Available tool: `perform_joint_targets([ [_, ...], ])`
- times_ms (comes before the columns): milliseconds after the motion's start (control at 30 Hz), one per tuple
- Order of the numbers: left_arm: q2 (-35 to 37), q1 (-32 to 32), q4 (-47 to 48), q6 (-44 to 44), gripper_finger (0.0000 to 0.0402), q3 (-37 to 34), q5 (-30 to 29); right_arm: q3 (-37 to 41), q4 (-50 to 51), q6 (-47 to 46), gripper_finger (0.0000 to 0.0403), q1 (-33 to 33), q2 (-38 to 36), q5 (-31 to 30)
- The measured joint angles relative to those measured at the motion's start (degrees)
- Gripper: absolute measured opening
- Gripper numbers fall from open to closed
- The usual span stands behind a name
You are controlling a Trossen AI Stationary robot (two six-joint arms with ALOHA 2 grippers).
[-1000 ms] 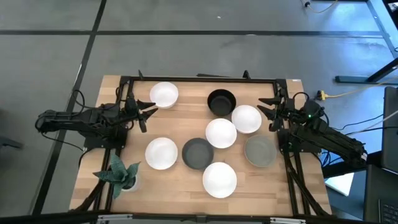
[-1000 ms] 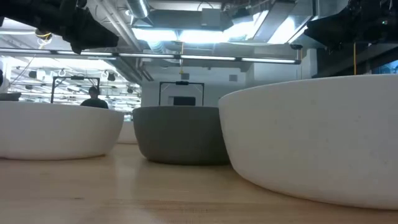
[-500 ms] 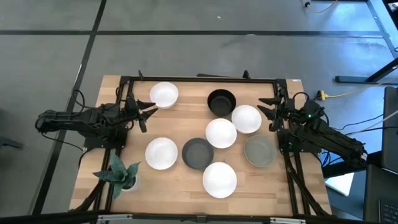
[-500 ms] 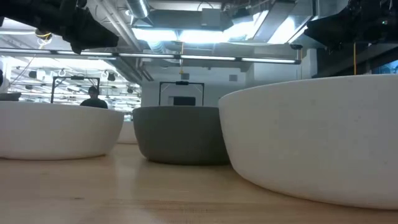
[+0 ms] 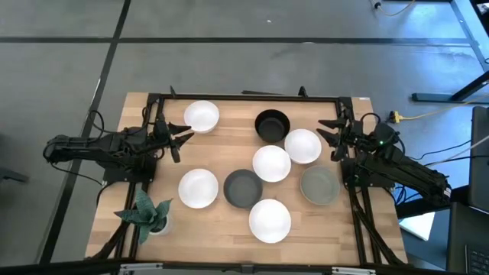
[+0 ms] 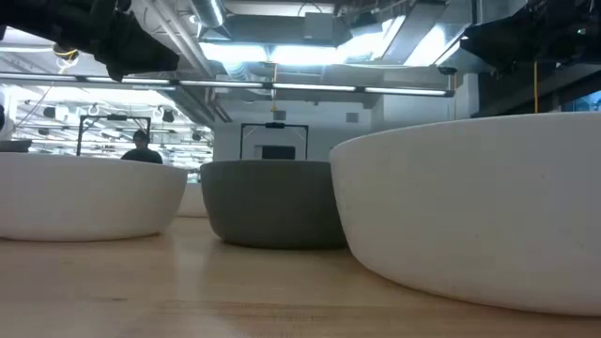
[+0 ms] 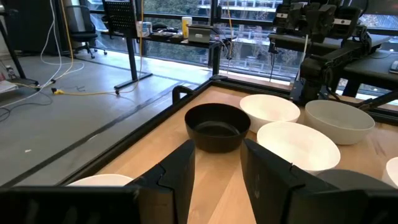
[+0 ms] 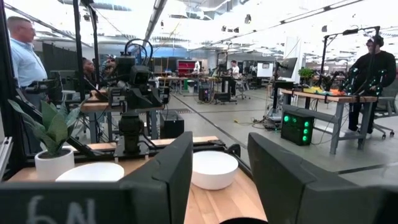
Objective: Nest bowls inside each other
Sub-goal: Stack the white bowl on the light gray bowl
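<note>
In the high view eight bowls sit upright on their bases on the wooden table: white bowls far left [image 5: 201, 116], right of centre [image 5: 302, 146], at centre [image 5: 271, 163], near left [image 5: 198, 188] and near centre [image 5: 269, 220], a black bowl [image 5: 272, 125], a dark grey bowl [image 5: 243, 188] and a lighter grey bowl [image 5: 319, 185]. My left gripper [image 5: 183, 140] hovers open at the left side, beside the far-left white bowl; its wrist view looks toward the black bowl [image 7: 217, 127]. My right gripper [image 5: 327, 140] hovers open at the right side, next to the white bowl right of centre.
A small green potted plant [image 5: 147, 214] stands at the table's near left corner. A black frame [image 5: 244, 97] runs along the far edge and both sides. The low view shows a white bowl [image 6: 479, 207] very close and the dark grey bowl [image 6: 272, 202] behind. People stand in the room [image 8: 22, 53].
</note>
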State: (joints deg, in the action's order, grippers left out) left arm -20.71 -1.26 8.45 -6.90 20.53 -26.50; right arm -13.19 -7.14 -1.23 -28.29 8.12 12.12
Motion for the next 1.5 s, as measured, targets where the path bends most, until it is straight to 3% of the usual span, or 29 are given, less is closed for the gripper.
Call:
perform_joint_targets([
  [300,0.0,0.0,0.0,0.0,0.0124,0.0,0.0,-0.1,-0.8,-1.4,0.0156,0.0,0.0,0.0],
  [500,0.0,0.0,0.0,0.0,0.0124,0.0,0.0,-8.3,13.3,1.4,0.0156,0.0,2.6,-0.6],
  [700,0.0,0.0,0.0,0.0,0.0124,0.0,0.0,-20.3,30.4,1.3,0.0156,0.0,12.0,-4.4],
  [867,0.0,0.0,0.0,0.0,0.0124,0.0,0.0,-26.2,38.9,-7.0,0.0156,0.0,22.4,-4.9],
  [1067,0.0,0.0,0.0,0.0,0.0124,0.0,0.0,-27.8,39.6,-9.2,0.0156,0.3,31.4,1.5],
  [1200,0.0,0.0,0.0,0.0,0.0124,0.0,0.0,-27.7,41.0,-8.6,0.0156,3.3,34.8,4.4],
  [1500,0.0,0.0,0.0,0.0,0.0124,0.0,0.0,-27.7,49.5,-9.3,0.0156,14.8,38.5,-5.3],
])
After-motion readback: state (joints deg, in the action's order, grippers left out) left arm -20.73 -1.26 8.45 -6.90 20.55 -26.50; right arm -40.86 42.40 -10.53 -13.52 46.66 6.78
